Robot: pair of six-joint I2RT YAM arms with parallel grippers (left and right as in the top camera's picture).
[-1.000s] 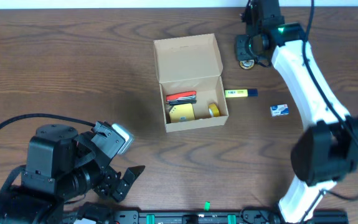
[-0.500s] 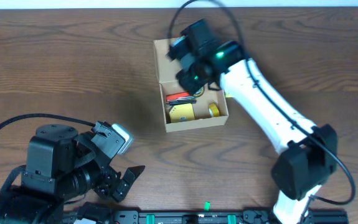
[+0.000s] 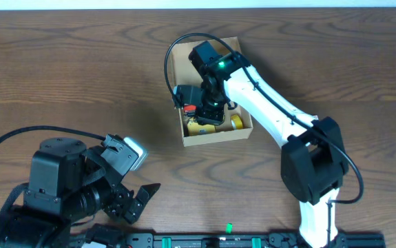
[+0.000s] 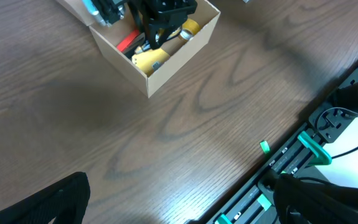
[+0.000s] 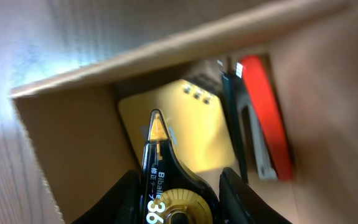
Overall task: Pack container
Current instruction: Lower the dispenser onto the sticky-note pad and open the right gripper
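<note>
The tan cardboard container (image 3: pixel 216 136) stands open at the table's middle, its flap lid (image 3: pixel 184 58) tilted back. Inside lie a small yellow square box (image 5: pixel 185 130), a red and black tool (image 5: pixel 266 106) and a yellow tape roll (image 3: pixel 236 122). My right gripper (image 3: pixel 208 110) hangs just over the container's inside, shut on a black and gold correction tape dispenser (image 5: pixel 166 186) whose tip points at the yellow box. The container also shows in the left wrist view (image 4: pixel 172 59). My left gripper (image 3: pixel 141 196) is open and empty at the front left.
The right arm (image 3: pixel 273 114) stretches across the table right of the container and hides what lies under it. A black rail with green clips (image 3: pixel 229 226) runs along the front edge. The left arm's bulk (image 3: pixel 60 186) fills the front left corner.
My right arm swung from the far right of the table to over the container, carrying the correction tape dispenser, and lowered toward the inside. The left arm has not moved.
</note>
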